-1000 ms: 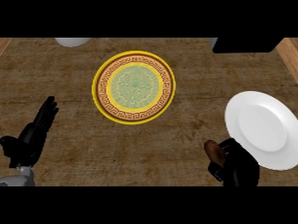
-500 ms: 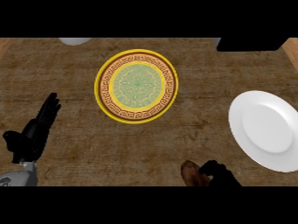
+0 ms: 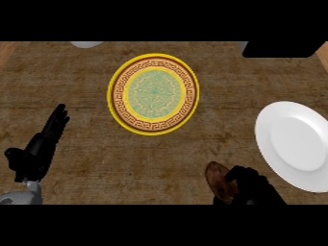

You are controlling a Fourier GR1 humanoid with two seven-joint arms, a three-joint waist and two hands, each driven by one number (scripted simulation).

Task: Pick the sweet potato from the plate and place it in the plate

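Fingers (image 3: pixel 246 178) of the right hand (image 3: pixel 255 190) curl round the sweet potato (image 3: pixel 217 181) low at the view's lower edge, just left of the white plate (image 3: pixel 301 144) and clear of its rim. The left hand (image 3: pixel 38 146) rests at the left, fingers straight and pointing up the counter (image 3: pixel 74 110). Much of the right hand is cut off by the lower edge, and it hides the sweet potato's right side; only a brown, rounded end shows. The patterned plate (image 3: pixel 153 93), yellow-rimmed with a green centre, lies well apart up the counter. The counter's top looks rough and brown. A pale object (image 3: pixel 87 44) and a black object (image 3: pixel 280 48) are cut off at the top.
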